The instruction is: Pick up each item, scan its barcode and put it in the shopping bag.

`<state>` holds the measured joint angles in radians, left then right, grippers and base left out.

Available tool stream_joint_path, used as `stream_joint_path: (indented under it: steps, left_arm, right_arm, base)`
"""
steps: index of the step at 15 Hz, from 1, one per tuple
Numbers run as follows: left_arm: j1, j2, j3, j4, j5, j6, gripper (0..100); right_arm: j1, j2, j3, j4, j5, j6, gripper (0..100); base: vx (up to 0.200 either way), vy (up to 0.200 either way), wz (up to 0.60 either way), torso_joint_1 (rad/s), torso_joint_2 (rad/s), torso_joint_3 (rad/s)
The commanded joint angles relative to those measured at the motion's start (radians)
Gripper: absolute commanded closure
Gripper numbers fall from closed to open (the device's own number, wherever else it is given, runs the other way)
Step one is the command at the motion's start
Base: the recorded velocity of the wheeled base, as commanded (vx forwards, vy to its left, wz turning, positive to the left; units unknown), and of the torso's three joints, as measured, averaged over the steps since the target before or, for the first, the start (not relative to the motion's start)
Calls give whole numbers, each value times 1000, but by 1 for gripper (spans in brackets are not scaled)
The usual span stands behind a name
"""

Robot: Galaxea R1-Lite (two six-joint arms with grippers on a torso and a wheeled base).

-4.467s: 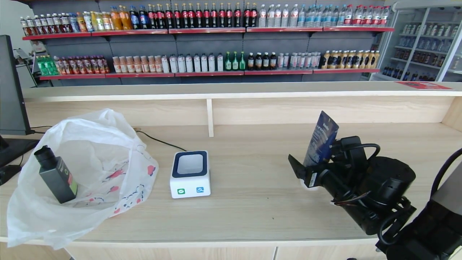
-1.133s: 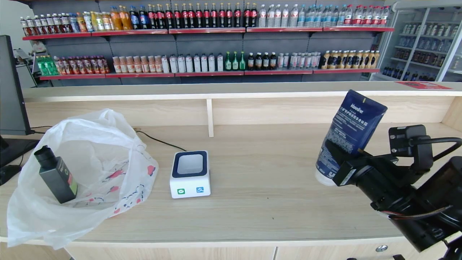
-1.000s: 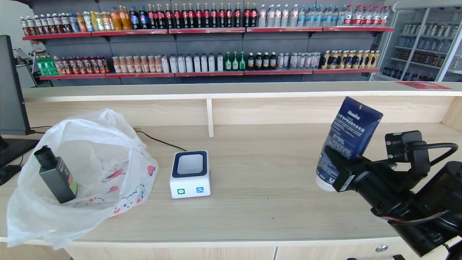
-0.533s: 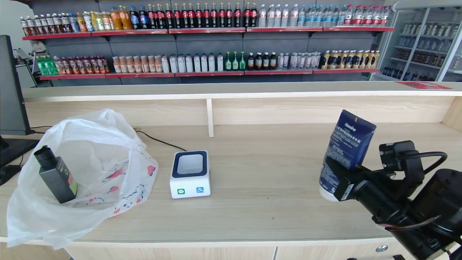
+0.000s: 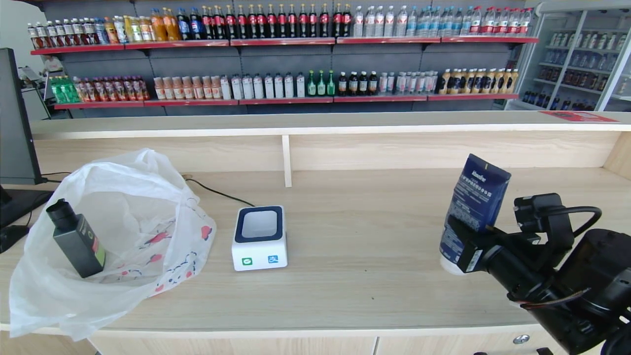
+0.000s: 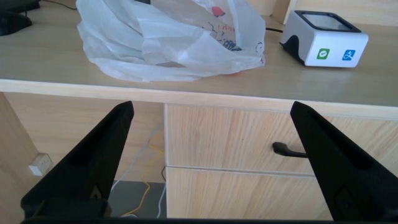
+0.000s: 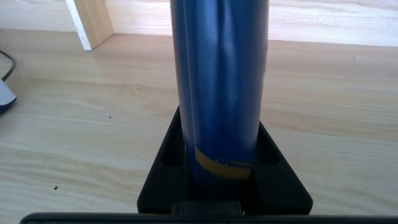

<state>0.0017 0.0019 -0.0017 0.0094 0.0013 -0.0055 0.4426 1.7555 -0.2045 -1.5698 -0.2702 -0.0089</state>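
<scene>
Shopping bag [image 5: 113, 222], thin white plastic with red print, sits open at the left end of the wooden checkout counter [image 5: 365, 276]. A dark rectangular bottle [image 5: 76, 239] leans inside it. The left gripper [image 6: 211, 107] is held above the counter's height, near the bag, its two fingers spread wide and holding nothing.

Near the middle stands the barcode scanner [image 5: 260, 237], a small white box with its dark-framed window facing up.

At the right end, well apart from the scanner, is the blue lotion tube [image 5: 475, 197]. The right gripper [image 5: 468, 244] has its jaws clamped on the tube's lower body, just above the white cap. The tube's long axis is close to upright, cap down and flat crimped end up, tilted slightly. Whether the cap touches the counter cannot be told.

The scanner lies to the robot's left of the tube, so the right arm would likely need to carry it leftward and tip it over the window. The barcode's position is not visible.
</scene>
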Motion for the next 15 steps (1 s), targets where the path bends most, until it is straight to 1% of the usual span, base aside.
stream_joint_path:
  steps: [1, 8, 10, 15]
  left_arm:
    - [0, 0, 0, 0, 0, -1, 0]
    - [0, 0, 0, 0, 0, -1, 0]
    - [0, 0, 0, 0, 0, -1, 0]
    - [0, 0, 0, 0, 0, -1, 0]
  right_arm:
    - [-22, 36, -38, -1, 0, 0, 100]
    - [-22, 93, -33, -1, -1, -2, 100]
    - [-22, 93, 2, -1, -1, -2, 100]
    - [-22, 88, 4, -1, -1, -2, 100]
  base:
    - [0, 0, 0, 0, 0, 0]
    - [0, 0, 0, 0, 0, 0]
    - [0, 0, 0, 0, 0, 0]
    - [0, 0, 0, 0, 0, 0]
